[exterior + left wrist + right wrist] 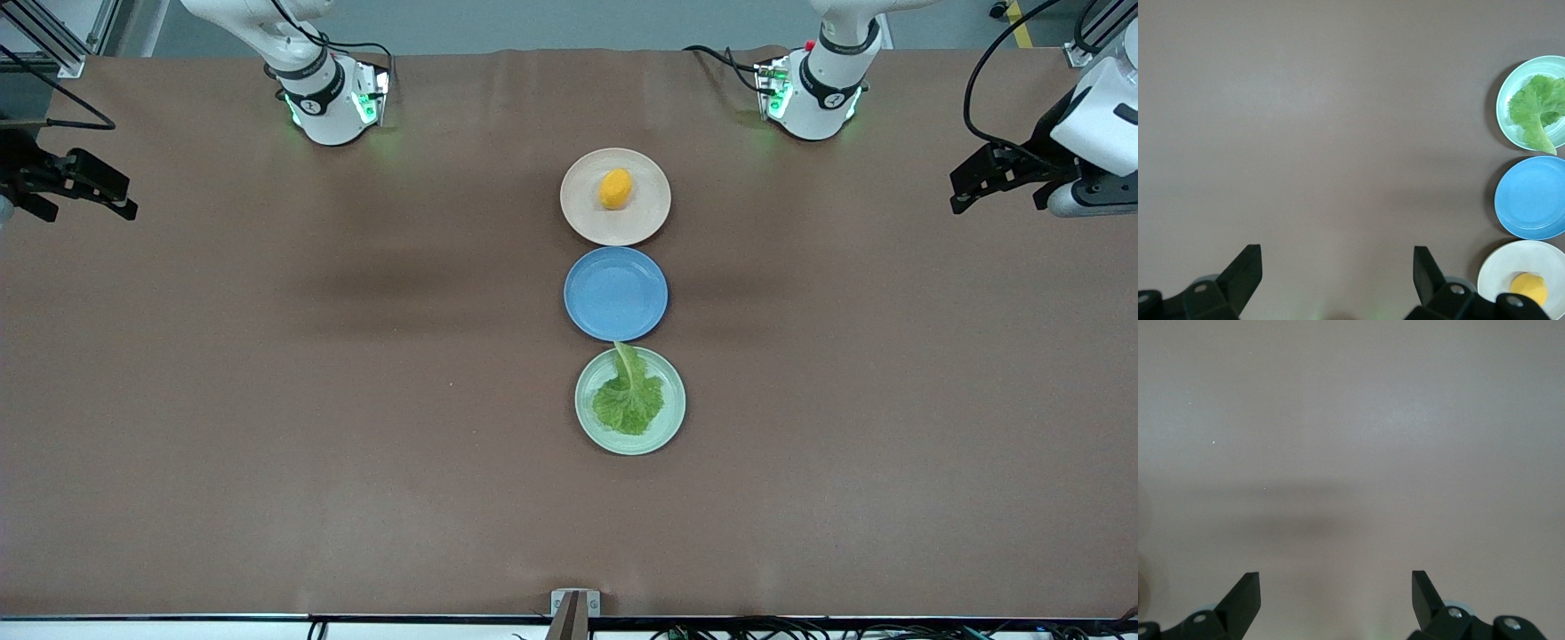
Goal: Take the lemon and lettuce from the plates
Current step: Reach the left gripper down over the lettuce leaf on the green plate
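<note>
Nothing picked yet, start of task by the look of it. Lemon (615, 188) on beige plate (587, 218) toward the counter's base edge; lettuce (629, 396) on mint plate (672, 418) nearer the front edge, blue plate (615, 293) between. Left hand (996, 173) and right hand (76, 187) spread, empty, over opposite counter ends. Next: reach in over a plate. Brown counter (267, 400), cables along the front edge.

You have a plain brown table (356, 400) with no pattern. The lemon (615, 188) is yellow-orange on a pale beige-pink plate (645, 222). Nearer the front camera sits a plain blue plate (615, 293), and nearer again a pale mint green plate (671, 418) carrying the lettuce (629, 400), bright green and crinkled with a paler rib. Your left gripper (1338, 283) and right gripper (1336, 600) have black fingers. The arm bases are white with green lights.
</note>
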{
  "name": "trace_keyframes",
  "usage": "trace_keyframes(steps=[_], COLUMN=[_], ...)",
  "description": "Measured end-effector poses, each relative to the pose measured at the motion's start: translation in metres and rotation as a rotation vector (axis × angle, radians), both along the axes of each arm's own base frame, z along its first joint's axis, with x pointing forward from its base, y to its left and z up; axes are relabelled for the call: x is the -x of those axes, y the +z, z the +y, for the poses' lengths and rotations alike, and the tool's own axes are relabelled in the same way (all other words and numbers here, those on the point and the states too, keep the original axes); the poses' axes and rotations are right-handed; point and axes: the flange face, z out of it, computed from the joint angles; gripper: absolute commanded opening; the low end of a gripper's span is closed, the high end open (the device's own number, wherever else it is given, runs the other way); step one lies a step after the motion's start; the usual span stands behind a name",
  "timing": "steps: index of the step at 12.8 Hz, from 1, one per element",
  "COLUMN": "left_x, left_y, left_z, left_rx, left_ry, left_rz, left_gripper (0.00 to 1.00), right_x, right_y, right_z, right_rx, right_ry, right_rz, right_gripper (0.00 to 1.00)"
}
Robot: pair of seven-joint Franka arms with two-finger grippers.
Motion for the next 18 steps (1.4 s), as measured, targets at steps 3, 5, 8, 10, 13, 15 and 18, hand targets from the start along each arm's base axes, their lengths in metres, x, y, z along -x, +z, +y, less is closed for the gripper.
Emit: trace_keyframes(steps=[3,5,8,10,13,15,18], left_x=[-0.001,-0.008,-0.032,-0.046,-0.063,-0.074,-0.085], left_y=[0.003,0.003,-0.022,-0.052,-0.099,-0.132,-0.187], left_z=[0.0,-0.001,-0.019,-0.048,-0.104,-0.141,-0.193], left_rx=[0.001,0.007,0.022,0.028,0.036,0.049,0.071], left_ry=[-0.001,-0.005,-0.041,-0.028,0.031,0.064,0.092], left_rz=[-0.006,-0.008,0.034,0.08,0.101,0.095,0.095], left_gripper=[1.0,1.0,1.0,1.0,1.0,1.0,1.0], right_x=[0.0,0.0,0.0,0.001,0.002,0.002,0.002], right_y=[0.0,0.0,0.0,-0.001,-0.002,-0.002,-0.003], right_z=[0.0,0.0,0.0,0.0,0.0,0.001,0.002], right_rx=[-0.001,-0.001,-0.003,-0.005,-0.009,-0.01,-0.029], right_ry=[0.0,-0.001,-0.001,-0.002,-0.001,-0.001,-0.002], right_rz=[0.001,0.002,0.003,0.005,0.015,0.018,0.018], right_gripper=[1.0,1.0,1.0,1.0,1.0,1.0,1.0])
